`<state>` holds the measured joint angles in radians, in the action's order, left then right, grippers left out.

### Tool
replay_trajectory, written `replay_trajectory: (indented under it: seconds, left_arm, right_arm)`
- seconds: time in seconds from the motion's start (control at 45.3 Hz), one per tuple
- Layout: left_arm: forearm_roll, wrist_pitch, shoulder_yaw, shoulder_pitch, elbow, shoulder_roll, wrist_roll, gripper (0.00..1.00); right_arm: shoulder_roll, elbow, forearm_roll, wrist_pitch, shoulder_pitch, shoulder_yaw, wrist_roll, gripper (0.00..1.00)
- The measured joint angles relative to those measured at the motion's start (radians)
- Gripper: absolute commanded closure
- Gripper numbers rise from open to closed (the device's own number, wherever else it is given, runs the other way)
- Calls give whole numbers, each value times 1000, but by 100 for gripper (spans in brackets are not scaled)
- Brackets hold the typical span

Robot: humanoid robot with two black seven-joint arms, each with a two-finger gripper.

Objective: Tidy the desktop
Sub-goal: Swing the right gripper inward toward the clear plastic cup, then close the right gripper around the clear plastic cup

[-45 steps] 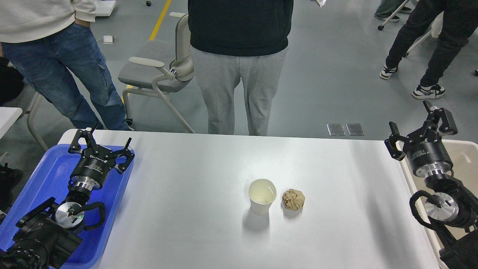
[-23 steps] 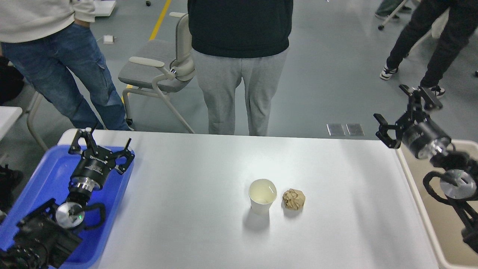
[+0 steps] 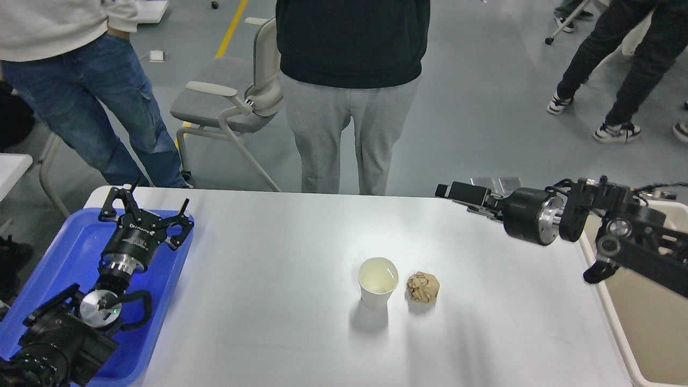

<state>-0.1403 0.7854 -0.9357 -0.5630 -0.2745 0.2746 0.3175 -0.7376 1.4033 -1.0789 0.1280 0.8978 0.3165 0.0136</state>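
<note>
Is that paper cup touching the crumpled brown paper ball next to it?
Apart. The head view shows a thin strip of white desktop between the cup and paper ball.

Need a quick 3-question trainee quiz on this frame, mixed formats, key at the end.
1. True or false: the paper cup lies on its side on the desktop.
2. Multiple choice: the crumpled paper ball is (A) inside the cup, (B) just right of the cup in the view, (C) in the blue tray.
3. Fill in: the left gripper hovers, open, over the ______; the right gripper is seen side-on above the desktop's far right part.

Key: 1 false, it stands upright, mouth up. 2 B. 3 blue tray.
</note>
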Motion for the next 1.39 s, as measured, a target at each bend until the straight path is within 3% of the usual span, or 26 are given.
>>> replay_trajectory:
  seconds: [0.177, 0.442, 0.839, 0.861, 0.905, 0.994, 1.06, 1.391]
  left_arm:
    - [1, 0, 0, 0, 0, 0, 0, 0]
    - [1, 0, 0, -1, 0, 0, 0, 0]
    - [1, 0, 0, -1, 0, 0, -2, 0]
    - [1, 0, 0, -1, 0, 0, -2, 0]
    - [1, 0, 0, -1, 0, 0, -1, 0]
    - [1, 0, 0, -1, 0, 0, -1, 0]
    - [1, 0, 0, -1, 0, 0, 0, 0]
    - [1, 0, 0, -1, 0, 0, 0, 0]
  right_arm:
    - [80, -3, -135, 0, 136, -238, -2, 0]
    - [276, -121, -223, 4, 278, -490, -3, 0]
    - [446, -302, -245, 5, 266, -608, -2, 3]
    - [452, -308, -245, 5, 264, -610, -2, 6]
    - [469, -324, -245, 5, 258, -614, -2, 24]
    - [487, -344, -245, 3, 252, -620, -2, 76]
    - [497, -354, -243, -2, 248, -624, -1, 98]
    - [534, -377, -241, -40, 243, -640, 4, 100]
